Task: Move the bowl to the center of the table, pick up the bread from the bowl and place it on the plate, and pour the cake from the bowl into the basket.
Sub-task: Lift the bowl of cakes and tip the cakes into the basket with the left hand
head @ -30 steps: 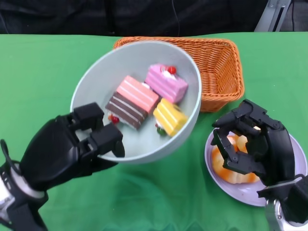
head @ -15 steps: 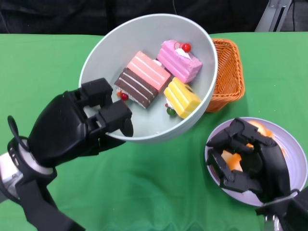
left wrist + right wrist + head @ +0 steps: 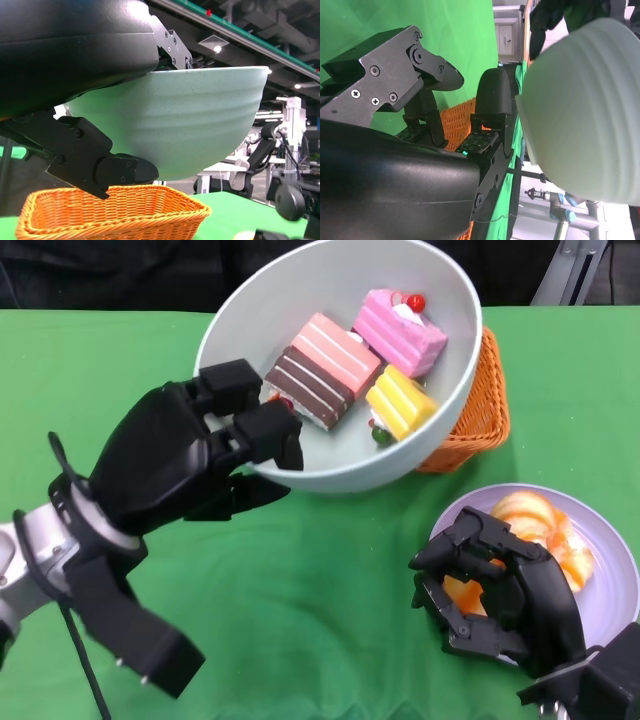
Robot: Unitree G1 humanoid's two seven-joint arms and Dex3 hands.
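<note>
The green cloth-covered table fills most of the head view. Above it, the left hand grips the near rim of the bowl, fingers inside and over the edge, holding it raised above the basket. The bowl is pale grey-green, round and smooth inside, with faint ridged rings on its outer wall in the left wrist view. It hides most of the orange wicker basket; only 1 end shows in the head view. In the bowl lie 4 striped cake slices: a brown one, a salmon-pink one, a pink one topped with a red cherry, and a yellow one. The right hand hovers over the near edge of the lilac plate, fingers curled inward and holding nothing, partly covering the glossy orange bread.
</note>
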